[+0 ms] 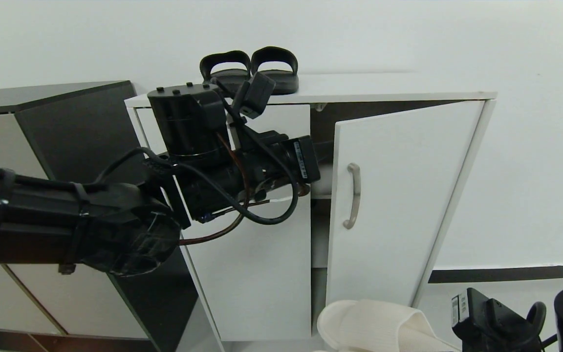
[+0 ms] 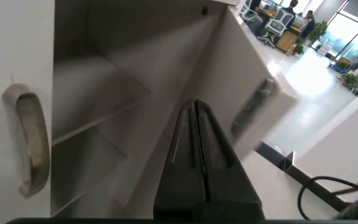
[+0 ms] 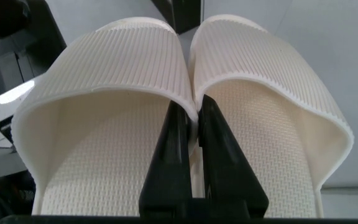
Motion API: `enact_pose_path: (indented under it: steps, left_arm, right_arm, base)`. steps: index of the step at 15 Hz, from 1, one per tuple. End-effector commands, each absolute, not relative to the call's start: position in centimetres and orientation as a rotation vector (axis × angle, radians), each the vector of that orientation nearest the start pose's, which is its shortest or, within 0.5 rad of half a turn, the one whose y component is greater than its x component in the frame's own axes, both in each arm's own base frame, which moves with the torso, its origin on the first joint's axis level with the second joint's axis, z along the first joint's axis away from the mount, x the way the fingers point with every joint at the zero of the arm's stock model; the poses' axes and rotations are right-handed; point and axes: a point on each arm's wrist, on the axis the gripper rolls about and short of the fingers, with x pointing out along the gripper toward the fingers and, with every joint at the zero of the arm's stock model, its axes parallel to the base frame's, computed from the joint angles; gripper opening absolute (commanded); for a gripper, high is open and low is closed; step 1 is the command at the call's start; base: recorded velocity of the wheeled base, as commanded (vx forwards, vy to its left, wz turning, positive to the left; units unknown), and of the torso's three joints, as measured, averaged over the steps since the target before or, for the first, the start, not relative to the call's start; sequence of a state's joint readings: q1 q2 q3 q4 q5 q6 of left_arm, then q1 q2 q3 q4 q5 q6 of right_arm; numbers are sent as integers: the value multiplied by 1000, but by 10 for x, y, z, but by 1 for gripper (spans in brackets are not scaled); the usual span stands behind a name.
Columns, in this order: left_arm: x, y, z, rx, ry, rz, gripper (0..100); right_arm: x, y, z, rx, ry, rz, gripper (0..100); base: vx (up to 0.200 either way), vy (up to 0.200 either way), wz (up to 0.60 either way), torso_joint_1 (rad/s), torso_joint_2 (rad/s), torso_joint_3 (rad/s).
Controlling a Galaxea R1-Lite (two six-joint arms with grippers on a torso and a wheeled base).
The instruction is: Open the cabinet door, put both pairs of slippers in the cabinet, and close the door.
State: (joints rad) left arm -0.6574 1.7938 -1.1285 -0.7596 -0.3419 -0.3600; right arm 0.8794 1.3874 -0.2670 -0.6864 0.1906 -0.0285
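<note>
Head view is bright and pretty flat, with soft diffuse light and no hard shadows. Only the gap behind the open door [image 1: 399,195] goes properly dark. The left arm [image 1: 66,225] is mostly a black blob with a few dull highlights. The cabinet [image 1: 242,274] edges lean and bow toward the frame edges, classic wide lens. In the left wrist view, daylight blows out the floor [image 2: 303,68] and the dark metal plate on the open door is blurry. In the right wrist view, the white slippers [image 3: 247,81] are evenly lit, with gentle shade under the straps.
</note>
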Motion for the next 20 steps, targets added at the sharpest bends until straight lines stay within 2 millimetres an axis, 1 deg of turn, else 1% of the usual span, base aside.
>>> enact_pose_path:
  steps: [1,4,8,9,10,11,12,13,14,15,16,17,18,19,20]
  left_arm:
    - [282,-228,244,-341,110,-1002,0]
    - [285,-230,243,-339,122,-999,0]
    - [288,-235,236,-330,152,-999,0]
    - [284,-240,234,-324,159,-1016,0]
    - [274,-248,230,-305,173,-1046,0]
    - [259,-258,229,-279,174,-1090,0]
    - [242,-272,229,-251,170,-1149,0]
    - [233,-280,229,-243,170,-1182,0]
    - [216,-299,225,-226,179,-1255,0]
    - [212,-311,218,-211,188,-1281,0]
    - [214,-316,213,-199,189,-1282,0]
    - [215,-318,211,-196,192,-1280,0]
    - [224,-312,213,-206,164,-1242,0]
    - [235,-298,223,-224,106,-1160,0]
    - [241,-279,239,-246,46,-1038,0]
  right_arm:
    - [113,143,126,-184,420,1061,0]
    - [111,145,124,-190,430,1072,0]
    - [102,143,117,-211,460,1102,0]
    - [97,143,116,-221,463,1125,0]
    - [92,143,114,-228,468,1146,0]
    - [88,142,114,-232,467,1164,0]
    - [86,142,114,-233,464,1177,0]
    - [86,143,114,-234,464,1179,0]
    - [86,144,114,-234,464,1180,0]
    - [87,145,114,-232,465,1178,0]
    - [88,147,116,-224,459,1176,0]
    - [89,148,116,-223,461,1171,0]
    - [96,149,117,-214,464,1140,0]
    - [107,150,119,-190,469,1085,0]
    - [119,151,121,-166,472,994,0]
  base:
    - [0,0,0,0,0,0]
    - [0,0,0,0,0,0]
    - [-200,0,0,4,4,6]
    - [-200,0,0,-2,-2,2]
    - [-200,0,0,2,12,-2]
    - [-200,0,0,7,2,-2]
    - [-200,0,0,-2,2,2]
    - [-200,0,0,2,7,-2]
    - [-200,0,0,-2,-7,7]
    - [-200,0,0,2,2,7]
    - [-200,0,0,-2,-2,7]
    - [-200,0,0,2,2,2]
    - [-200,0,0,2,2,7]
    - [0,0,0,0,0,0]
    - [0,0,0,0,0,0]
